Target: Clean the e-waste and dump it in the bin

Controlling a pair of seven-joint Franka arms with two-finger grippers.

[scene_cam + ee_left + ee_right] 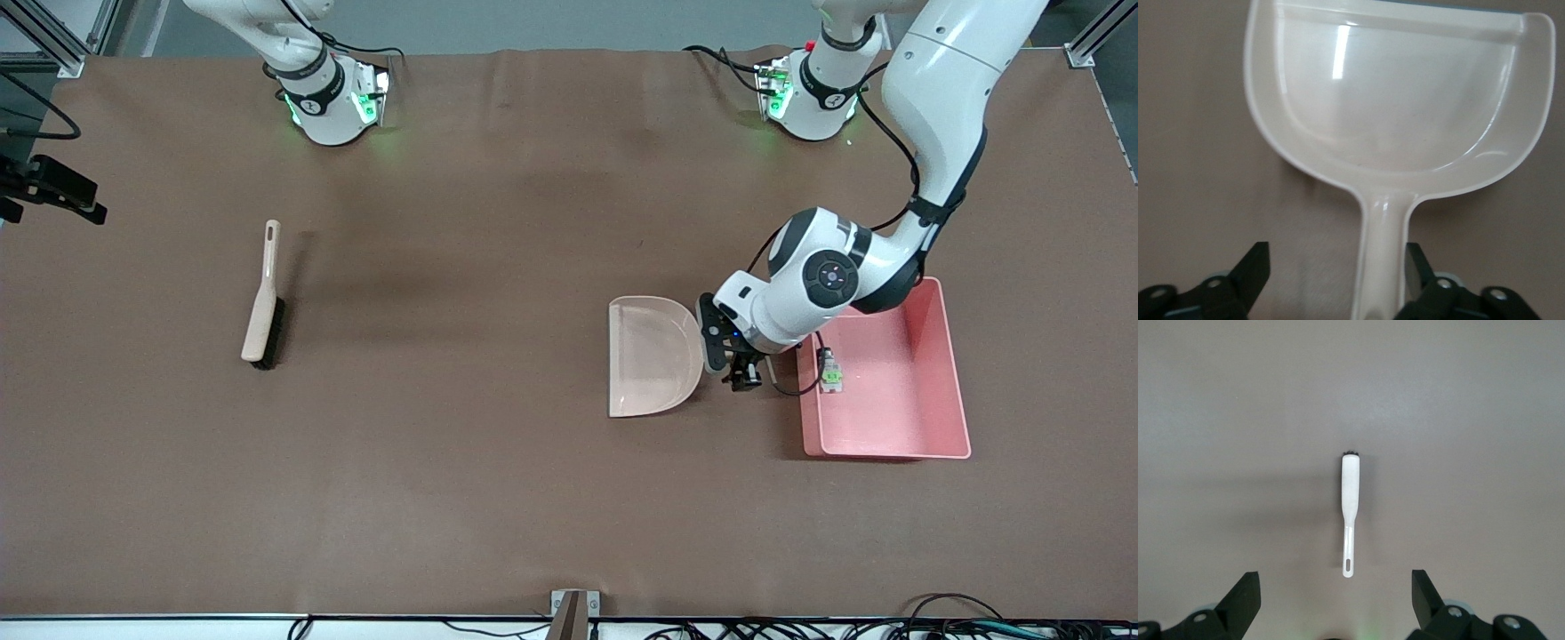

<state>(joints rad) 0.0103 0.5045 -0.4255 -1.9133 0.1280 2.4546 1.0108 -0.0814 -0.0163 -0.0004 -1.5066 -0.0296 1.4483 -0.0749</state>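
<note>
The beige dustpan [653,356] lies flat on the table, its pan [1398,100] holding nothing. My left gripper [742,369] sits low at the dustpan's handle [1383,253], between the dustpan and the pink bin [889,455]. It [1336,267] is open, the handle standing between its fingers close to one fingertip [1415,263]. A piece of e-waste [829,372], white-grey with green marks, lies in the bin by the wall nearest the dustpan. My right gripper [1336,593] is open with nothing in it, high over the brush [1350,500].
The beige brush [264,298] with black bristles lies alone toward the right arm's end of the table. A black cable loops over the bin's wall beside the left gripper. My right gripper [53,191] juts in at that end's edge.
</note>
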